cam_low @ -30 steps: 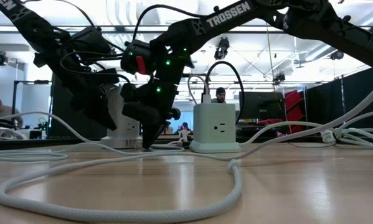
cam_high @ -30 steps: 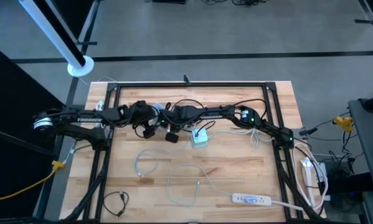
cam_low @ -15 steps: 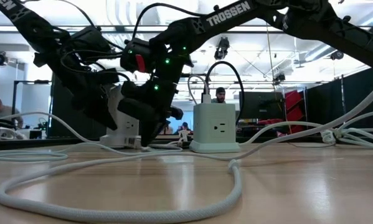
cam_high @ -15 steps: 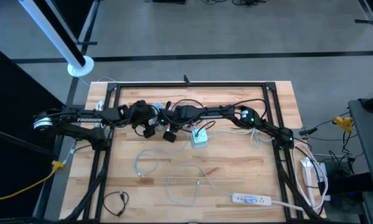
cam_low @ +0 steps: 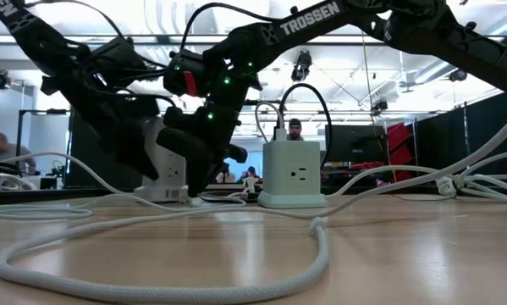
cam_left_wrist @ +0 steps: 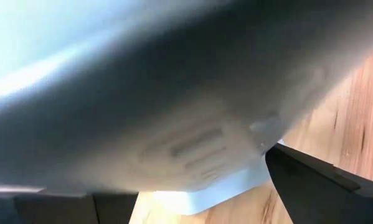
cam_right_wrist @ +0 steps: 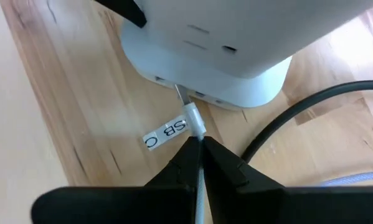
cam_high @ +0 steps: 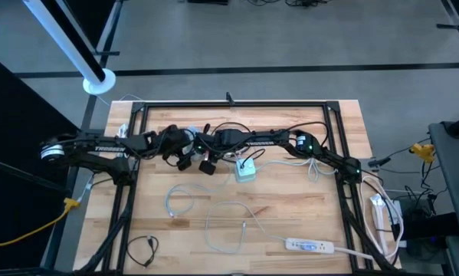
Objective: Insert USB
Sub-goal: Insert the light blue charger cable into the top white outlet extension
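A white power cube stands on the wooden table and fills the left wrist view. My left gripper is open wide around it. My right gripper is shut on a white USB cable with a paper label. The plug's metal tip reaches the row of ports at the cube's base; I cannot tell whether it is inside a port. In the low view the right gripper points down in front of the cube. My left gripper has the white power cube between its wide-set fingers. One dark finger lies beside the cube's lower corner, and the cube itself partly hides the other. The cube stands upright with its base on the table. My right gripper pinches the USB cable just behind the plug between its two fingertips. The fingers slant down and lie along the cable. The plug sticks out ahead of the fingertips with its tip at the cube's base, and the cable trails back under the gripper.
A pale green power cube with a plugged cable stands just right of the grippers. Loose white cables, a power strip and a black cable lie toward the near edge. Black frame rails border the table.
My right gripper has rolled a little at the wrist, and its tip has edged toward the white power cube, still shut on the cable. The cube and my left gripper stay where they were.
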Motion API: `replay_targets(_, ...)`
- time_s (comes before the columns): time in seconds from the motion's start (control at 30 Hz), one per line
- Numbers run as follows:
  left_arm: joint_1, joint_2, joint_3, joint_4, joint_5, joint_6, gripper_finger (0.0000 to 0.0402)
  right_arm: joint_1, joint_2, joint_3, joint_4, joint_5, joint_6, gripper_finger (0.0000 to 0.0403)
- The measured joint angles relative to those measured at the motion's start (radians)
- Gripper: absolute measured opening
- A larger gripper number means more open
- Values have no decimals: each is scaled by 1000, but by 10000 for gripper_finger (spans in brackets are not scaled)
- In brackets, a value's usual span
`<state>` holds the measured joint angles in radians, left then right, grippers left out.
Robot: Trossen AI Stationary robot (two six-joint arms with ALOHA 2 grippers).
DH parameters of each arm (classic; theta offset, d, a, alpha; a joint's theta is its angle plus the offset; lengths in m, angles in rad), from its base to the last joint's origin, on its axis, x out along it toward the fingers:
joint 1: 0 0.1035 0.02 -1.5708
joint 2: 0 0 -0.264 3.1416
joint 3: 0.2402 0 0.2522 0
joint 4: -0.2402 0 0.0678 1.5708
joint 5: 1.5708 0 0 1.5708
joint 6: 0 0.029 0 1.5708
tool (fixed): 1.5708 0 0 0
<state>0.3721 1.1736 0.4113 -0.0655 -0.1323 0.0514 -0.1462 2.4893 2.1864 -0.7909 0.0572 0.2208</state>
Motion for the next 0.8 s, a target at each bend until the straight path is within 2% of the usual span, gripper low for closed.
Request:
replay_targets(0.3,0,0,-15,17,-18,-13,313,3,0,1,25,-48,16,0)
replay_targets(0.8,1,0,-15,17,-18,-13,313,3,0,2,12,-29,61,0)
